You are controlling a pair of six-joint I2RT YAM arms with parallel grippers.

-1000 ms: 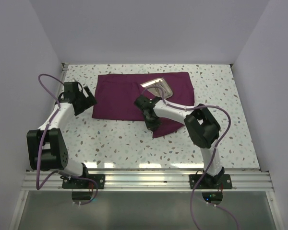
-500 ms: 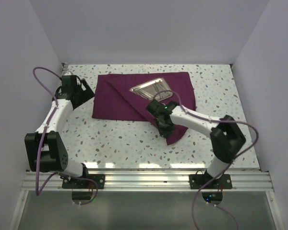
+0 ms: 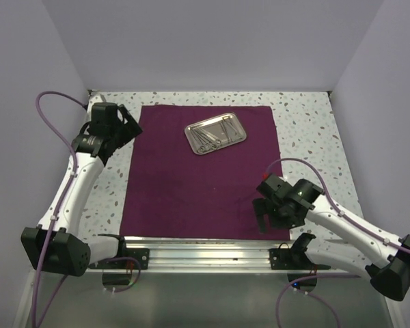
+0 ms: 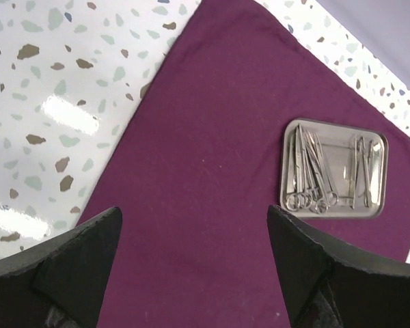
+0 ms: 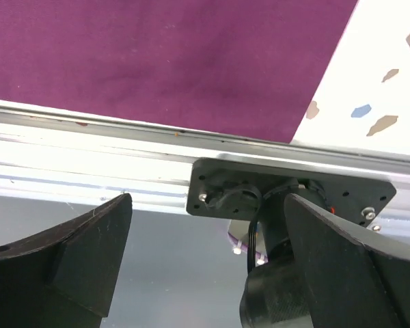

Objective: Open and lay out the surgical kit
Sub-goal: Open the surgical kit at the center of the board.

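One maroon cloth wrap (image 3: 198,181) is spread flat, with one steel tray (image 3: 234,139) set on its far half.
Perhaps six thin steel instruments (image 4: 313,171) are counted in the tray. The left gripper (image 3: 131,125), by the far-left corner, and the right gripper (image 3: 261,213), at the near-right corner, are held apart, empty. Half a second earlier the wrap was still folded.

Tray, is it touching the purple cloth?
Touching. The top view shows the tray lying flat on the cloth, purple showing all round it.
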